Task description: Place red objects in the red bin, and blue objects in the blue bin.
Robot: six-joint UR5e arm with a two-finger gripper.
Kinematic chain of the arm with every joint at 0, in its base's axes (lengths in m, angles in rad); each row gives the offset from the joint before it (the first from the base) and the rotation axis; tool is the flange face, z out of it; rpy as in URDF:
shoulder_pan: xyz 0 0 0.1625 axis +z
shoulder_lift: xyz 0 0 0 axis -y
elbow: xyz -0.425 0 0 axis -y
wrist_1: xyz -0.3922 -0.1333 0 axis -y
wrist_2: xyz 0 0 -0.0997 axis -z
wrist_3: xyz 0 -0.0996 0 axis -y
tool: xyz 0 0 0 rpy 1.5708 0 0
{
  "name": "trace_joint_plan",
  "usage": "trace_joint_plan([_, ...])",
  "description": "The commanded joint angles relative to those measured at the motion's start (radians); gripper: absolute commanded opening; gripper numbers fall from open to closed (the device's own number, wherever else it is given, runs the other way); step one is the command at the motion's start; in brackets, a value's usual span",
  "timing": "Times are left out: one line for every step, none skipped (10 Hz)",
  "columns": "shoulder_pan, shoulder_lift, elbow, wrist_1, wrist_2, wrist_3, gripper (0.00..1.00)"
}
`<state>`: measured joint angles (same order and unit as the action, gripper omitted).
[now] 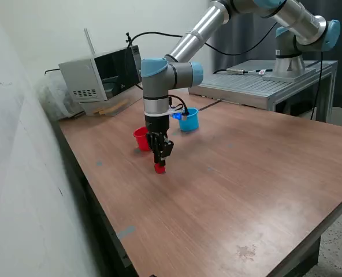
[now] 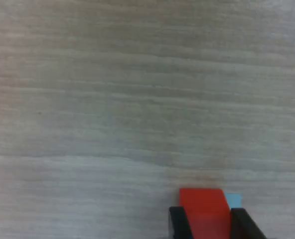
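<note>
Wooden table (image 1: 246, 190), one arm (image 1: 185, 43) reaching down near the middle of it. Red cup (image 1: 140, 138) stands just beside the arm, on the exterior view's left and slightly behind the gripper (image 1: 160, 163); blue cup (image 1: 189, 119) is further back toward the exterior view's right.

Gripper points straight down, tips at or barely off the tabletop. Fingers are pressed onto a red cube (image 2: 203, 211): the wrist view shows a black finger (image 2: 180, 224) tight against each side of it, no gap. Whether the cube is lifted or resting on the wood, can't tell.

Key relation: the red cup is close, up and to the exterior view's left of the held cube. My read: short lift above the rim, small shift that way, drop.

Pale blue sliver (image 2: 233, 200) behind the cube in the wrist view, can't identify. No other cubes visible.
</note>
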<state>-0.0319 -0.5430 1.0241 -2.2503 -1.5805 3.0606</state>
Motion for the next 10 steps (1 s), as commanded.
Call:
trace_joint_plan([0.001,-0.002,-0.005,0.001,-0.003,-0.005,0.00])
trace_joint_plan([0.001,-0.009,-0.005,0.001,-0.004,-0.008,0.00])
trace_joint_plan([0.001,-0.023,-0.005,0.003,-0.004,-0.008,0.00])
trace_joint_plan([0.001,-0.035,-0.004,0.004,-0.004,-0.009,0.00])
trace_joint_plan([0.001,-0.044,-0.001,0.005,-0.004,-0.009,0.00])
trace_joint_plan([0.001,-0.051,0.002,0.006,-0.004,-0.009,0.00])
trace_joint_plan([0.001,-0.052,0.002,0.006,-0.004,-0.009,0.00])
trace_joint_plan([0.001,-0.052,0.004,0.006,-0.004,-0.009,0.00])
trace_joint_plan([0.001,-0.054,0.007,0.006,-0.003,-0.013,0.00])
trace_joint_plan([0.001,-0.052,0.007,0.006,-0.001,-0.076,1.00])
